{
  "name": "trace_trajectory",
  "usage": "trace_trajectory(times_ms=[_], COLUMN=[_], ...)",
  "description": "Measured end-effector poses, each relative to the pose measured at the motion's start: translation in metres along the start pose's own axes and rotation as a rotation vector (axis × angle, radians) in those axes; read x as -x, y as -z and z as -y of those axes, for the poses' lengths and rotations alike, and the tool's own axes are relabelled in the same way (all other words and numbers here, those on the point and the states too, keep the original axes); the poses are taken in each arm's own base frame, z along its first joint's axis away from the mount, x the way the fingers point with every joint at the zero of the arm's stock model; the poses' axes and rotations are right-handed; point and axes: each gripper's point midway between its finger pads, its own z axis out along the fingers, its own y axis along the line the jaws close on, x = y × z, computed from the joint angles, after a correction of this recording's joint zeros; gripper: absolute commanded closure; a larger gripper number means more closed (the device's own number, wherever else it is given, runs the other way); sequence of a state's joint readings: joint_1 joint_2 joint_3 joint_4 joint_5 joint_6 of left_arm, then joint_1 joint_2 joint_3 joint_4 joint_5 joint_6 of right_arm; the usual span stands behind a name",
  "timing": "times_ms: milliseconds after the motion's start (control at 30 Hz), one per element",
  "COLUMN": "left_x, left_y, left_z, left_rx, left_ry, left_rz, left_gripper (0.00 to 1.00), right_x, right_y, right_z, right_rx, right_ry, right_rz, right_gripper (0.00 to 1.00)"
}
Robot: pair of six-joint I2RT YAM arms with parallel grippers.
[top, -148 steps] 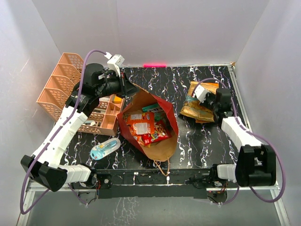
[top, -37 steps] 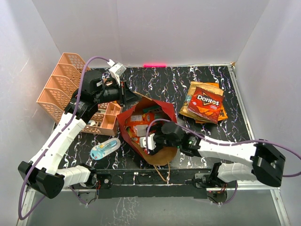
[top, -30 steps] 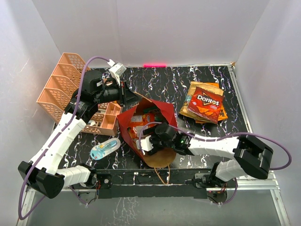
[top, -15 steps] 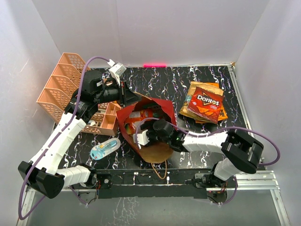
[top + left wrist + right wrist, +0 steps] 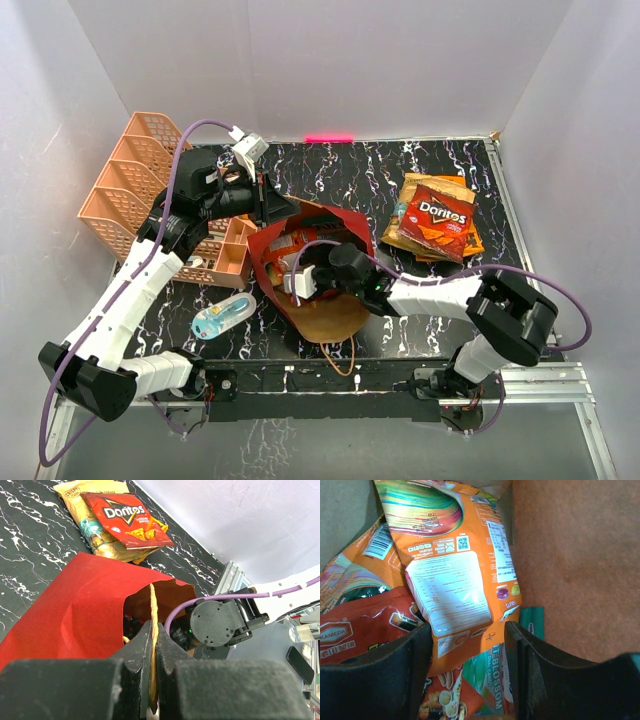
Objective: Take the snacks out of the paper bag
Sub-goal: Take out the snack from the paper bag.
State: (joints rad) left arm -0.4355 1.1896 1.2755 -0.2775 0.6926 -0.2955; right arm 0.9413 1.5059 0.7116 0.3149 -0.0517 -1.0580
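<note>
**Right gripper inside the bag, left gripper pinching its handle**

The paper bag (image 5: pixel 352 228) lies on the black marbled table (image 5: pixel 400 170), left of centre, with its mouth open. The left gripper (image 5: pixel 152 630) is pressed together on the far edge of the mouth, pinching the twisted paper handle between its fingers.

The right gripper (image 5: pixel 468 630) reaches into the bag with its jaws spread. The lower end of an orange packet (image 5: pixel 455 570) lies between them; contact cannot be told. A red packet (image 5: pixel 360 625) sits to its left and a teal packet (image 5: pixel 495 670) below it.

Outside the bag, at far right, the Doritos bag (image 5: pixel 438 218) rests on other packets. A pink basket organizer (image 5: pixel 130 185) stands far left, and a blue-white blister item (image 5: pixel 222 318) lies near left.
</note>
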Motion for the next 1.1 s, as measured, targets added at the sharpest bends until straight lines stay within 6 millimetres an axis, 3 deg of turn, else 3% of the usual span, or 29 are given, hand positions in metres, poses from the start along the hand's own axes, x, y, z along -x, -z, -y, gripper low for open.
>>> trace_trajectory(times_ms=[133, 200, 300, 400, 567, 833, 1100], left_x=[0.000, 0.000, 0.000, 0.000, 0.000, -0.001, 0.002], left_y=[0.000, 0.000, 0.000, 0.000, 0.000, 0.000, 0.000], left_z=[0.000, 0.000, 0.000, 0.000, 0.000, -0.010, -0.020], left_rx=[0.000, 0.000, 0.000, 0.000, 0.002, 0.061, 0.124], left_ry=[0.000, 0.000, 0.000, 0.000, 0.001, 0.020, 0.055], left_rz=[0.000, 0.000, 0.000, 0.000, 0.000, 0.004, 0.022], left_gripper=[1.00, 1.00, 1.00, 1.00, 1.00, 1.00, 1.00], right_x=[-0.003, -0.004, -0.001, 0.000, 0.008, 0.047, 0.094], right_y=[-0.011, -0.015, -0.017, -0.018, -0.007, 0.062, 0.148], right_z=[-0.004, -0.007, -0.008, -0.013, -0.005, 0.032, 0.046], right_rx=[0.004, 0.015, 0.024, 0.053, 0.056, 0.052, 0.153], right_ry=[0.044, 0.071, 0.105, 0.118, 0.111, -0.001, -0.281], right_rz=[0.007, 0.017, 0.041, 0.052, 0.069, 0.133, 0.217], right_gripper=[0.42, 0.48, 0.75, 0.90, 0.93, 0.93, 0.93])
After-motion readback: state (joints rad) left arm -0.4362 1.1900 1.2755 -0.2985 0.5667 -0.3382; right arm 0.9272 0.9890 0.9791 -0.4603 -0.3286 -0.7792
